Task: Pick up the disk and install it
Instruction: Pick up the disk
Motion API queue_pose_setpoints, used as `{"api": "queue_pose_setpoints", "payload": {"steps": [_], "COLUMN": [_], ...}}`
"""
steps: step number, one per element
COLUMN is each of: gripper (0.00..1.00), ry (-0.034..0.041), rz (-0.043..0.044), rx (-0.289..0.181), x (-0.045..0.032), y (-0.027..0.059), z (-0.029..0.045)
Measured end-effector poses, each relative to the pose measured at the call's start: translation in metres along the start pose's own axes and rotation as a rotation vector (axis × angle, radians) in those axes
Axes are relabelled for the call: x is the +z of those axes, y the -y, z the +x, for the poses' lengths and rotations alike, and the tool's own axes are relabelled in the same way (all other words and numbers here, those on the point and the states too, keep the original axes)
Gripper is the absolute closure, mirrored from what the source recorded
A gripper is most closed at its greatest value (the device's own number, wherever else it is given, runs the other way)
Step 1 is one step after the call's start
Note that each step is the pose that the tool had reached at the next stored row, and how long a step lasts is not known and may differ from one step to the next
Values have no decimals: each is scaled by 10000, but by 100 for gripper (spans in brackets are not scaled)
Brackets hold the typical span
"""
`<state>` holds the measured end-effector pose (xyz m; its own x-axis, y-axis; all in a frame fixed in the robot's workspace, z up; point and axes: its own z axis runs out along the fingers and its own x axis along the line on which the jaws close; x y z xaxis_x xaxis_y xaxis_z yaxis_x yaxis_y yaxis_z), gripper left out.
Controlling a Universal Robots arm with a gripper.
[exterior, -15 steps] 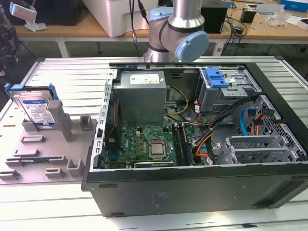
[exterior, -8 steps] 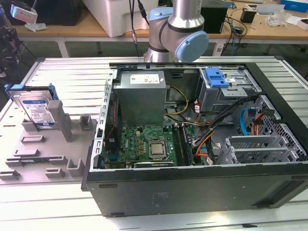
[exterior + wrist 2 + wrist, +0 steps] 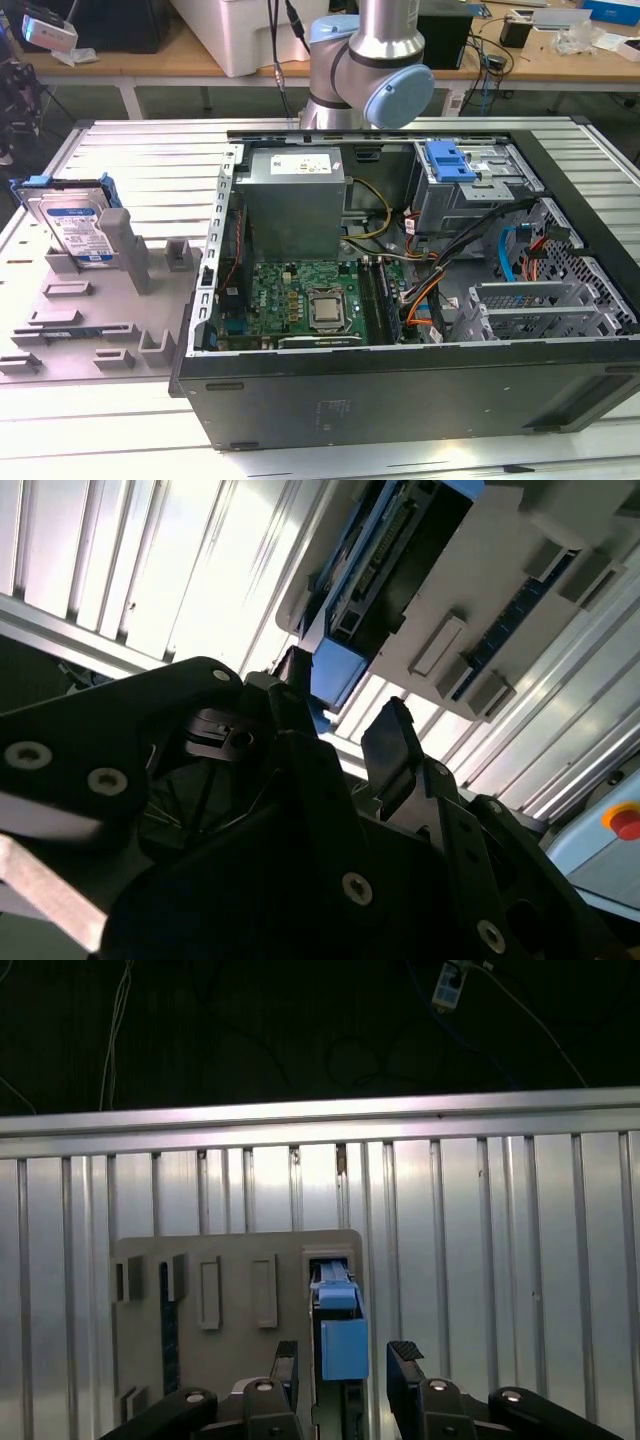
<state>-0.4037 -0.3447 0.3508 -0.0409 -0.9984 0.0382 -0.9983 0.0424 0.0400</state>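
The disk (image 3: pixel 72 225), silver with a white-and-blue label and a blue carrier bracket, stands on edge in a grey holder (image 3: pixel 100 330) on the slatted table, at the exterior view's left. In the first wrist view my gripper (image 3: pixel 345 1360) is open, and the disk's blue bracket (image 3: pixel 343 1345) lies beyond the gap between the two black fingers, apart from both. The second wrist view shows the gripper (image 3: pixel 340 725) open with the disk's connector edge (image 3: pixel 390 560) and the grey holder (image 3: pixel 500 590) beyond it. Nothing is held.
An open computer case (image 3: pixel 400 400) lies at the exterior view's centre and right, with a grey power supply (image 3: pixel 295 200), a motherboard (image 3: pixel 310 300), cables, and a silver drive cage (image 3: pixel 470 195) topped by a blue tab (image 3: pixel 450 160). The arm's joints (image 3: pixel 370 60) rise behind it.
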Motion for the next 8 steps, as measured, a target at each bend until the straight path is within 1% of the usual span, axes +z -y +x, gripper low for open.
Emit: {"api": "queue_pose_setpoints", "payload": {"steps": [8], "gripper": [52], "ry": [0], "rz": [1], "rx": [3], "x": [90], "y": [4], "z": [-3]}}
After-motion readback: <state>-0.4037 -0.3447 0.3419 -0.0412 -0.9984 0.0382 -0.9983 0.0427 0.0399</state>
